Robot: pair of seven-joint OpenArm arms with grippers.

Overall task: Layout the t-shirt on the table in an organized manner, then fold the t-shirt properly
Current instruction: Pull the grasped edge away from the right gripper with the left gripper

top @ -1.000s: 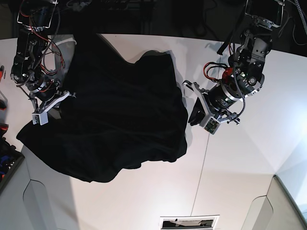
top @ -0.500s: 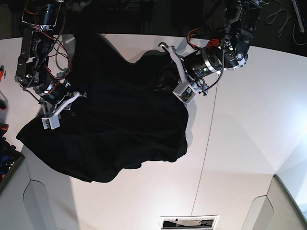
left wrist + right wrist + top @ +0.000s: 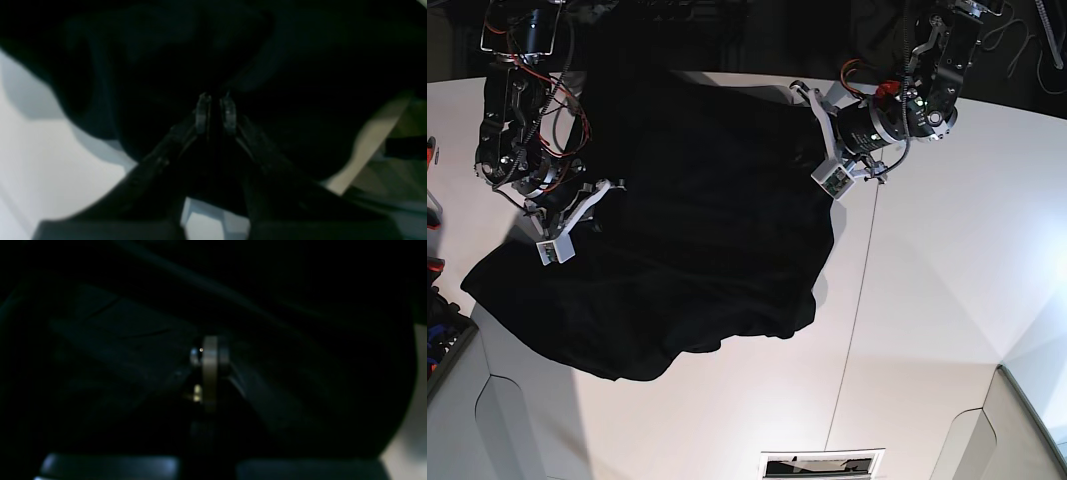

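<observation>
The black t-shirt (image 3: 677, 230) lies spread and rumpled over the left and middle of the white table (image 3: 927, 300). Its print and tag are hidden. My left gripper (image 3: 807, 125) is at the shirt's far right edge. In the left wrist view its fingertips (image 3: 203, 110) are close together in black cloth (image 3: 300, 100). My right gripper (image 3: 587, 215) is over the shirt's left part. In the right wrist view (image 3: 210, 356) it is shut, with dark cloth (image 3: 116, 356) all around it.
A thin dark seam (image 3: 852, 320) runs across the table right of the shirt. Red and blue items and a dark bin (image 3: 439, 335) sit at the left edge. A slot (image 3: 822, 463) is at the front edge. Cables hang behind the table.
My left gripper swung from the bare table up to the shirt's far right edge and pulled it back and right. My right gripper shifted right over the shirt.
</observation>
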